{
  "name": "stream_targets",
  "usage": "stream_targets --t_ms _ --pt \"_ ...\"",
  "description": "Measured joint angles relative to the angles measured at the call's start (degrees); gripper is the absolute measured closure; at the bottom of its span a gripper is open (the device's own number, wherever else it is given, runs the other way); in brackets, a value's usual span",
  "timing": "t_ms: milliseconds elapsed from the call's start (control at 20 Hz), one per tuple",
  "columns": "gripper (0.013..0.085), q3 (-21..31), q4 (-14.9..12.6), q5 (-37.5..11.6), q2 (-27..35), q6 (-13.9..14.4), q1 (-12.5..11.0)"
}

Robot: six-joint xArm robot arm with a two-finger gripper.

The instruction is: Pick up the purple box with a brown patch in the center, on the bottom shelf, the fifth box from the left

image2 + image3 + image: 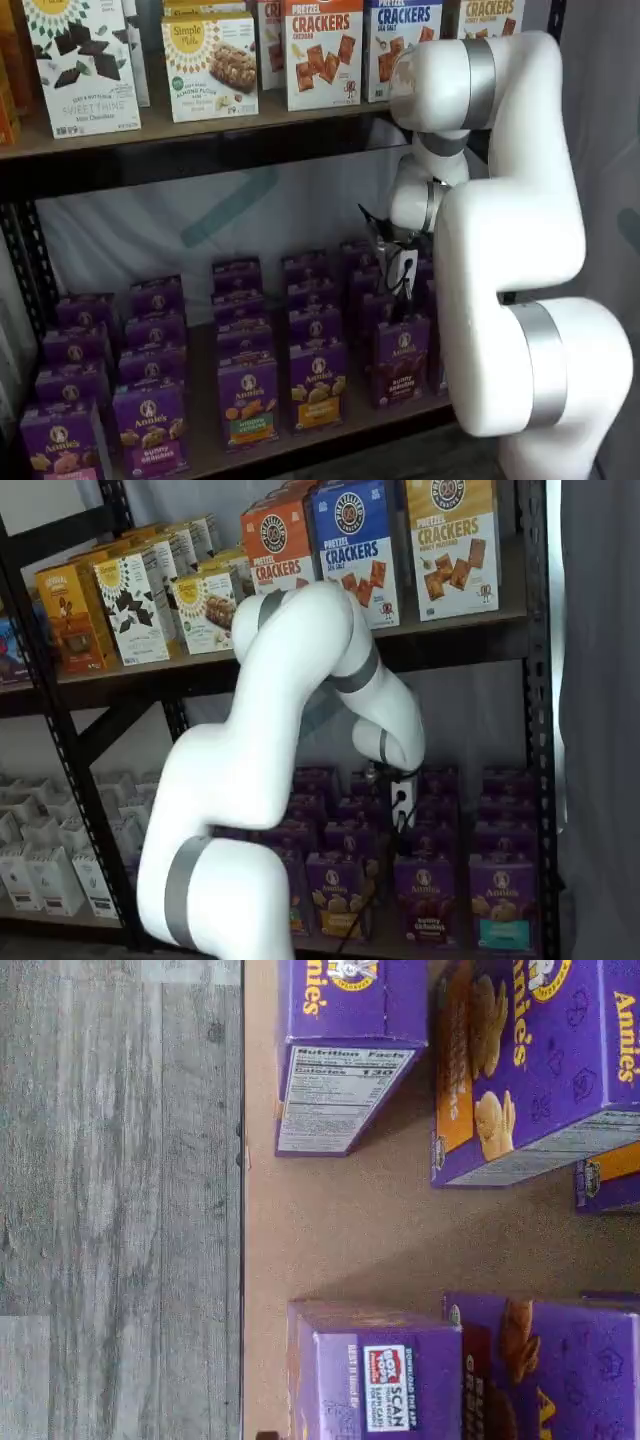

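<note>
One purple box (402,358) reading "Bunny Grahams", Annie's logo

Glossy cardboard purple box (401,360), matt tan board bottom shelf (330,1220), glossy white plastic arm (270,740)

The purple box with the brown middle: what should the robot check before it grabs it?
1. The purple box stands upright at the front of the bottom shelf: ok.
2. The gripper hangs over that box's column in both shelf views: ok. Whether it is over the front box itself: cannot tell.
3. The fingers are open wide enough: cannot tell, they are too small and dark.
4. Nothing is held in the gripper yet: ok.
5. There is a gap to the neighbouring yellow-patch box, so the fingers have room: ok.
</note>
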Motion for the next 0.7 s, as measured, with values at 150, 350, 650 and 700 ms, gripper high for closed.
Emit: stream_targets --t_ms 150,350,650,700 --pt "0.013 0.94 -8.46 1.09 -0.48 6.97 -0.26" --pt "0.013 2.88 -9.93 0.08 -1.03 8.04 -0.43" --pt "0.013 3.05 -9.88 -0.4 -0.37 7.79 -0.61" --pt "0.013 2.79 -9.95 -0.4 -0.12 7.83 -0.63"
